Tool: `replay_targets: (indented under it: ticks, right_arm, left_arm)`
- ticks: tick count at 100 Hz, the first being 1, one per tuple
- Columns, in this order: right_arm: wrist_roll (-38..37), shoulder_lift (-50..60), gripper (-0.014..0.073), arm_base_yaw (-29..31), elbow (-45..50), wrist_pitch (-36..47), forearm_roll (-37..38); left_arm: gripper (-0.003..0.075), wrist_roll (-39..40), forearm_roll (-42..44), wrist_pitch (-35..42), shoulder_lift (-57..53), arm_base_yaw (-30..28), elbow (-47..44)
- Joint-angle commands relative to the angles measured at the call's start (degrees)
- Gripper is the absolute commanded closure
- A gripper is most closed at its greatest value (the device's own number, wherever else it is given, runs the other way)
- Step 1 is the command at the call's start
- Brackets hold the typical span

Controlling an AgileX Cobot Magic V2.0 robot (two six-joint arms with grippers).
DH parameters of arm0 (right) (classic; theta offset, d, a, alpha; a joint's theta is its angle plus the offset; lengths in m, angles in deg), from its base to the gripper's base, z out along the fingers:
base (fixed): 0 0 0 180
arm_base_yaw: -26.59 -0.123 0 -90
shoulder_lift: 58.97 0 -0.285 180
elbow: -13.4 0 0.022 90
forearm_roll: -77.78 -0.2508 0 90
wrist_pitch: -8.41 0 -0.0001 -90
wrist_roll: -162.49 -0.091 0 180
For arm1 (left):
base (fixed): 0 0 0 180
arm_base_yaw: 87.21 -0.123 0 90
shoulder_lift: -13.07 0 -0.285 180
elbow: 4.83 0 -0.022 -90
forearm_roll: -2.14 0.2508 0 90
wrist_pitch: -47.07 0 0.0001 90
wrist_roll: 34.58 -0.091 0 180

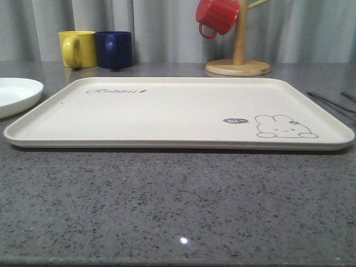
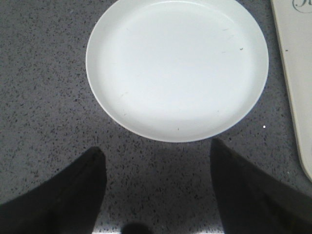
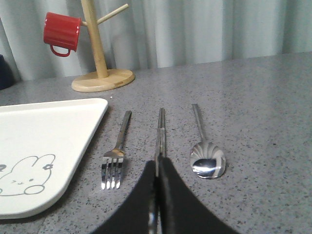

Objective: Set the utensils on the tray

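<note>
Three silver utensils lie side by side on the grey counter to the right of the cream tray [image 3: 48, 126]: a fork [image 3: 117, 153], a knife and a spoon [image 3: 205, 158]. My right gripper [image 3: 158, 163] is shut on the near end of the knife, which runs between its black fingers. In the front view the tray [image 1: 167, 111] lies bare, with thin utensil handles [image 1: 328, 100] just past its right edge. My left gripper [image 2: 156, 151] hangs open over the counter beside a round white plate [image 2: 178, 68], holding nothing.
The white plate [image 1: 14, 94] sits left of the tray. A yellow mug [image 1: 78, 49] and a blue mug [image 1: 115, 49] stand at the back left. A wooden mug tree [image 1: 239, 50] with a red mug [image 1: 216, 15] stands behind the tray.
</note>
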Motion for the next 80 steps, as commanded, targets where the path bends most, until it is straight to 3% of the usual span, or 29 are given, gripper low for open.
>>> replay_targets:
  ticks: [1,41,80]
  right_arm:
    - [0.67,1.27,0.0662,0.06,-0.91,4.83,-0.03]
    - [0.67,1.27,0.0662,0.06,-0.91,4.83,-0.03]
    - [0.67,1.27,0.0662,0.06,-0.91,4.83,-0.03]
  left_arm:
    - [0.0276,1.04,0.03,3.57,2.94,-0.7,4.91]
    - [0.0276,-1.16,-0.44,-2.64,24.51,-9.06,23.39]
    - [0.0276,-1.79,-0.22,-2.79,36.35,-9.2,25.23]
